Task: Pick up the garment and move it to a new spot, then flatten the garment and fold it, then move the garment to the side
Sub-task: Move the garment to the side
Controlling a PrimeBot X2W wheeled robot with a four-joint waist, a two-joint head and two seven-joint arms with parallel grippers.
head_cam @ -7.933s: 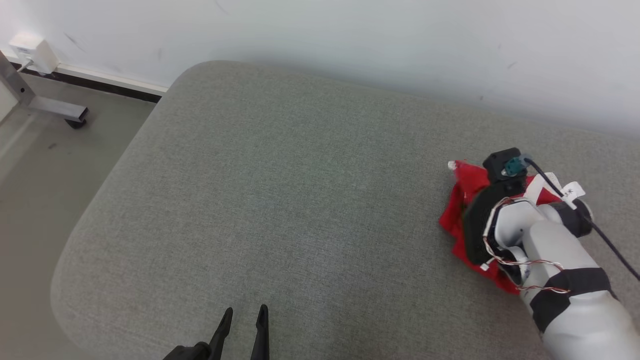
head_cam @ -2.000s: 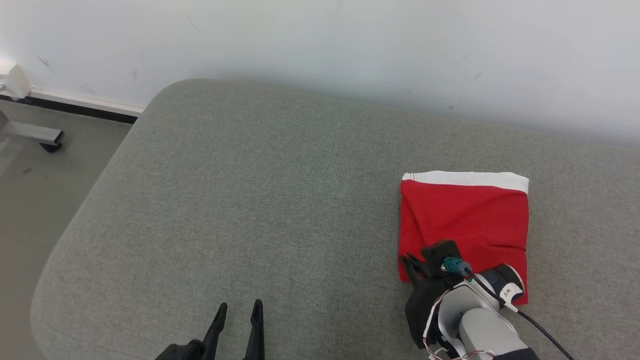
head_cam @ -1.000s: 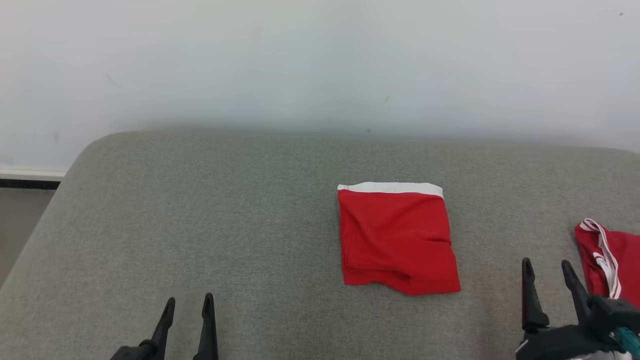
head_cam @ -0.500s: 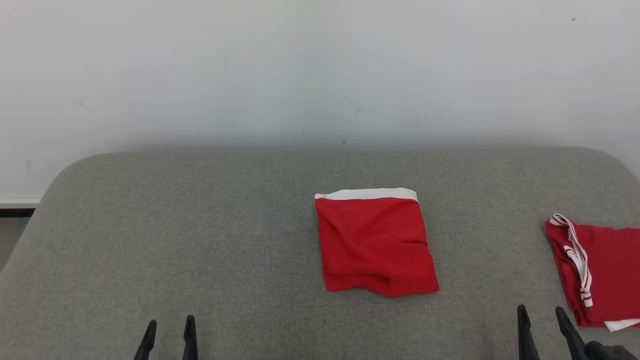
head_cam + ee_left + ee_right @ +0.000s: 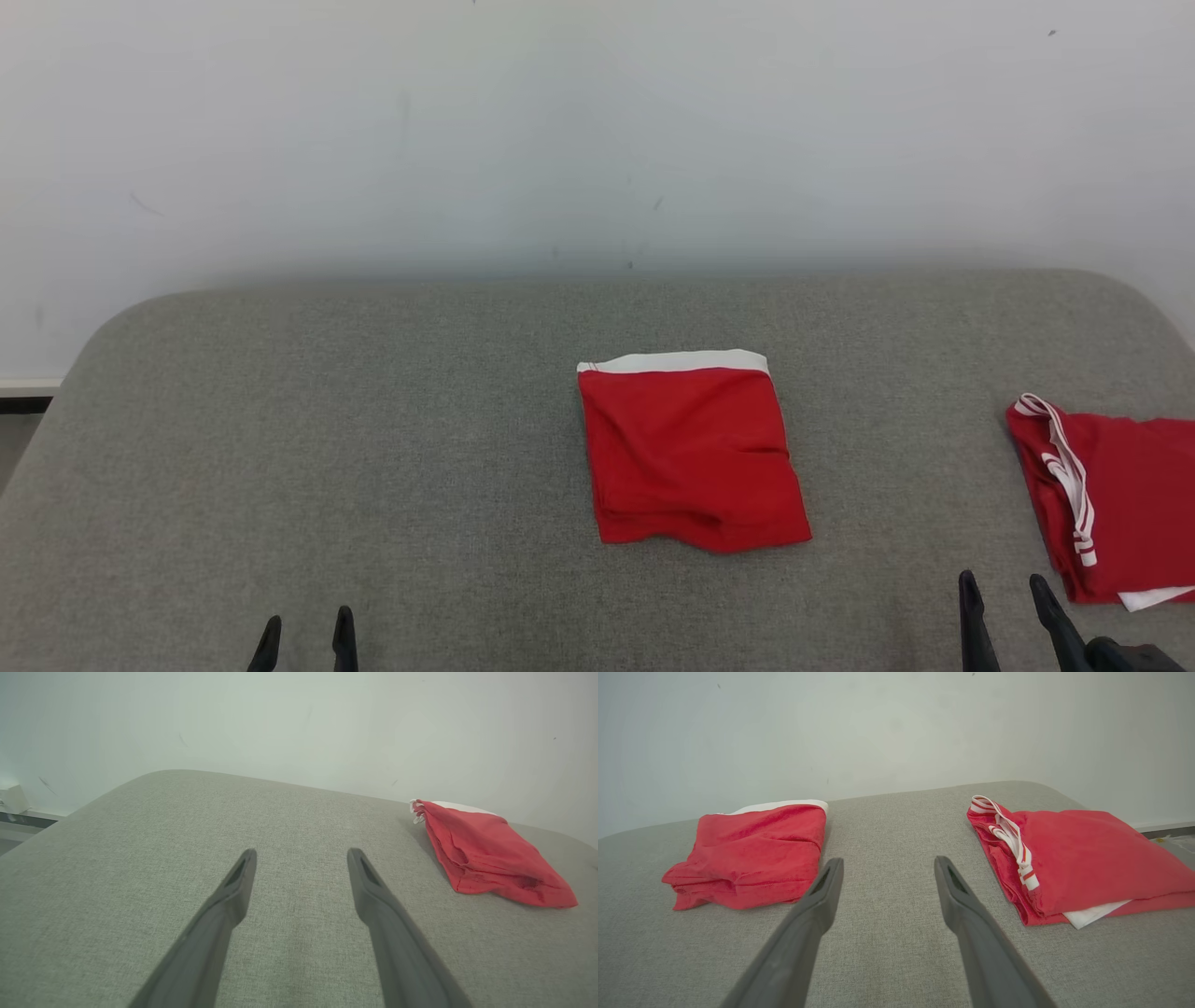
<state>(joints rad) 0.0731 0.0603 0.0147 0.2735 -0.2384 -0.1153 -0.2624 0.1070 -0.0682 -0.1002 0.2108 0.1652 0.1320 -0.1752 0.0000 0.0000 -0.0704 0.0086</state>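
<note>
1. Ahead of the left pincer (image 5: pixel 307 618) and off to its right, the folded red garment (image 5: pixel 691 457) lies flat on the grey padded cushion (image 5: pixel 327 420), well apart from the fingertips.
2. Left pincer: both dark fingers spread wide, nothing between them. It is over bare grey fabric near the cushion's front edge.
3. Right pincer (image 5: pixel 1002 581): fingers likewise spread wide and holding nothing. Bare cushion shows through the gap in the right wrist view.
4. From the right pincer the folded red garment is ahead and to the left, not touching either finger.
5. Folded red garment: roughly rectangular, with its white waistband along the edge farthest from both pincers. The near edge is layered and slightly uneven, and a shallow crease runs across the top layer.
6. Second red garment (image 5: pixel 1120 495): ahead of the right pincer and just to its right, near that fingertip but apart from it. A red-and-white striped band runs along its pincer-side edge, and a white corner sticks out from under its near edge.
7. The two garments are well apart, with bare cushion between them.
8. Beyond both pincers, a plain pale wall (image 5: pixel 560 140) rises behind the cushion's far edge.
</note>
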